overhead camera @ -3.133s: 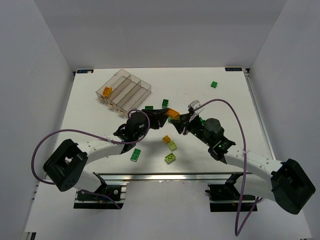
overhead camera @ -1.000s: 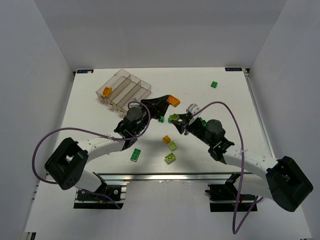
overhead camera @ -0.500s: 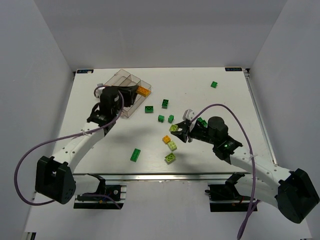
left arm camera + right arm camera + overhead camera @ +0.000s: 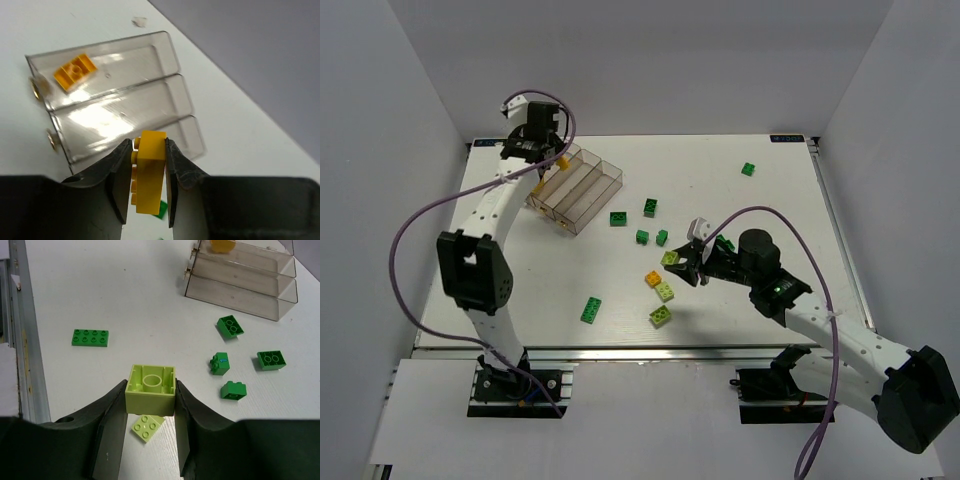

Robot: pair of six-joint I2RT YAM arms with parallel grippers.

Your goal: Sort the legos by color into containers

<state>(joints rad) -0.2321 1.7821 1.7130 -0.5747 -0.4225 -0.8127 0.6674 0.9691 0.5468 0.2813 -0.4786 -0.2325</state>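
**Left side.** The left claw [image 4: 148, 144] was closed to a narrow gap on a yellow brick [image 4: 149, 172], with its pads on the brick's studded top and underside and the studs facing sideways. It hung above the tray [image 4: 125, 95], which stood at the far left of the surface [image 4: 770, 210]. One yellow brick [image 4: 75, 71] lay in the tray's end compartment. Gripping the brick from above suited a straight drop into a narrow slot. The exact compartment under the brick could not be fixed.

**Centre.** Unsorted bricks lay apart on the surface: a dark green plate [image 4: 590, 309], four dark green bricks [image 4: 618, 218], a small yellow brick [image 4: 653, 279] and two lime bricks [image 4: 661, 316].

**Right side.** The right claw [image 4: 150, 396] stood partly open, clamped on a lime brick [image 4: 150, 380] with the hollow underside facing the wrist camera. The brick was held clear of the surface, above the loose lime pair. It was probably held there until the tray was free.

**Far right.** A single dark green brick [image 4: 748, 168] lay well apart from the rest, near the far edge.
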